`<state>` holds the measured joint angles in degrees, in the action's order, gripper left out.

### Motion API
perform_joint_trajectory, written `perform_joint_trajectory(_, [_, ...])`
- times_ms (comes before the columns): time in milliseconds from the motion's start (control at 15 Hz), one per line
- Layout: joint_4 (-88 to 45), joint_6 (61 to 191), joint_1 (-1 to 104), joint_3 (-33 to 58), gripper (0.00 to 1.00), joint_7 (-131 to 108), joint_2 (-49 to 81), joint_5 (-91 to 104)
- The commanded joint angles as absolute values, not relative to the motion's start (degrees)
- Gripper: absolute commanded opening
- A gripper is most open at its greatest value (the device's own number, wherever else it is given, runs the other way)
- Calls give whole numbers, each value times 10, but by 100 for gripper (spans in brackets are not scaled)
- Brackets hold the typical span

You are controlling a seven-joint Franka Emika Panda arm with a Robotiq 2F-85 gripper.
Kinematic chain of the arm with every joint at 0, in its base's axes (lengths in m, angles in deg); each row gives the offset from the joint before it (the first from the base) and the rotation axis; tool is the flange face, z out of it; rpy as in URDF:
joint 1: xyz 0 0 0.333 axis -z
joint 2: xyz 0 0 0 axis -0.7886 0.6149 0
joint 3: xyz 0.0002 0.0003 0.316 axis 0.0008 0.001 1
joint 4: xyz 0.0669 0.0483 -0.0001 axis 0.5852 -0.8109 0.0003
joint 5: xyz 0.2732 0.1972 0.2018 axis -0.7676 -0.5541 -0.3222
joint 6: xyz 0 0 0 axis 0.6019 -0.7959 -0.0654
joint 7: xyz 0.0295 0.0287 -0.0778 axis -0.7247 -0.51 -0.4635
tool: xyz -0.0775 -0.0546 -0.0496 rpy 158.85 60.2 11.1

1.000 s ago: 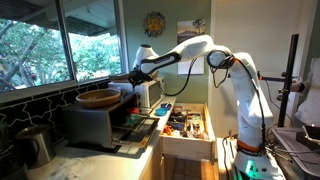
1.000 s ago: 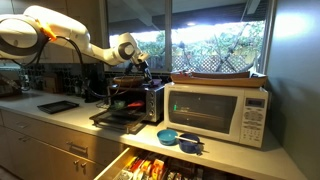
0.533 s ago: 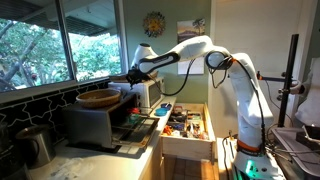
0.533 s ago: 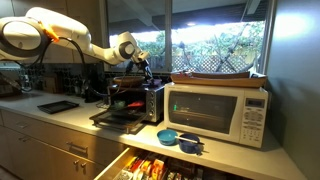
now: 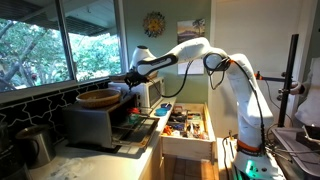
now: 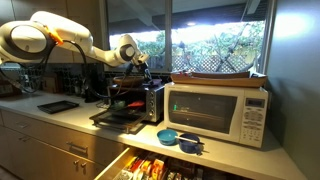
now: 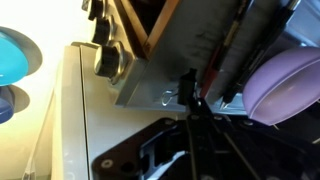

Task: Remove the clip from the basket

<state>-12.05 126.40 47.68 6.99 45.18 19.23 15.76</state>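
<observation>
Basket: reddish-brown, shallow and round. It sits upright on top of the toaster oven. In an exterior view it shows only as a thin brown rim on the oven's roof.
Gripper: low above the toaster oven, at the basket's edge on the microwave side. It is also in an exterior view.
Jaws: almost together. They are small and dark in both exterior views, and the wrist view shows them as dark blurred shapes.
Arm: white, reaching roughly level from its base beyond the drawer to above the toaster oven.
Toaster oven door: folded down in front of the toaster oven.
Microwave: just beside the toaster oven, with a flat brown tray on top of it.
Blue bowls: on the counter in front of the microwave, near the toaster oven's corner. One shows at the left edge of the wrist view.
Knobs: a row near the blue bowl in the wrist view.
Drawer: pulled open below the counter, past the toaster oven, and full of small items.
Kettle: on the counter, on the toaster oven's side away from the microwave.
Dark tray: flat on the counter, apart from the toaster oven.
</observation>
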Motion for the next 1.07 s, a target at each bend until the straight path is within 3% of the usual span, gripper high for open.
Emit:
perform_joint_trajectory(0, [-98,1231,482,76,29,450,204,151])
perform_joint_trajectory(600, [-102,1249,506,86,95,351,138,121])
perform_joint_trajectory(667, [-114,1273,513,94,100,301,118,104])
perform_joint_trajectory(1000, [-85,1282,504,92,100,225,105,96])
